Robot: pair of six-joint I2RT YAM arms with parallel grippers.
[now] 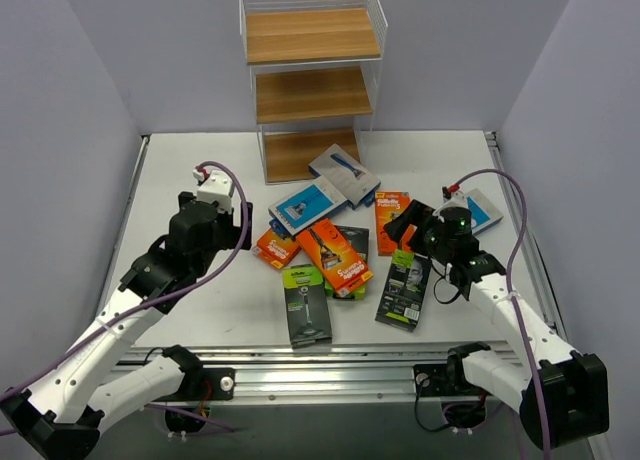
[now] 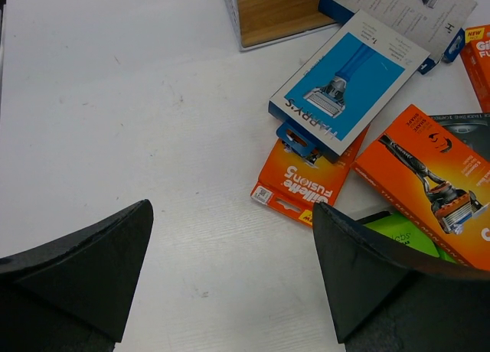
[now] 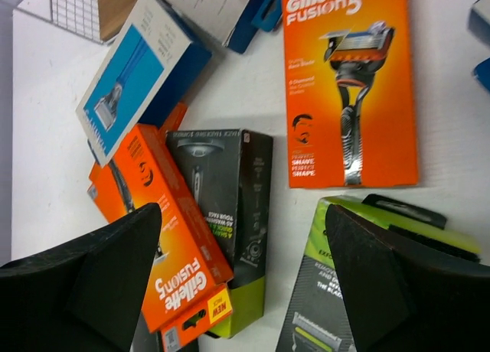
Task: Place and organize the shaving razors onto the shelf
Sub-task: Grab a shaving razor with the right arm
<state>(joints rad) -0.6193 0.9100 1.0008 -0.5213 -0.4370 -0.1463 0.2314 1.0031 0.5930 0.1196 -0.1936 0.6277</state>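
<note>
The shaving razors lie in a loose pile mid-table in front of the shelf [image 1: 312, 80], whose wooden boards are bare. The pile includes an orange pack [image 1: 333, 257], a blue-and-white pack [image 1: 308, 205] and a black pack with a lime-green top [image 1: 306, 305]. My left gripper [image 1: 243, 230] is open just left of the pile, over bare table [image 2: 232, 206], with a small orange pack [image 2: 306, 180] ahead to its right. My right gripper [image 1: 408, 230] hovers open over the pile's right side. Its fingers [image 3: 243, 245] straddle a black-and-green pack [image 3: 230, 206], apart from it. Another orange pack [image 3: 348, 84] lies beyond.
One more blue-and-white pack [image 1: 343, 175] leans at the shelf's foot, and another [image 1: 482, 210] lies near the table's right edge. A black-and-green pack [image 1: 404, 290] lies under the right arm. Lilac walls close in both sides; a metal rail [image 1: 320, 365] runs along the near edge.
</note>
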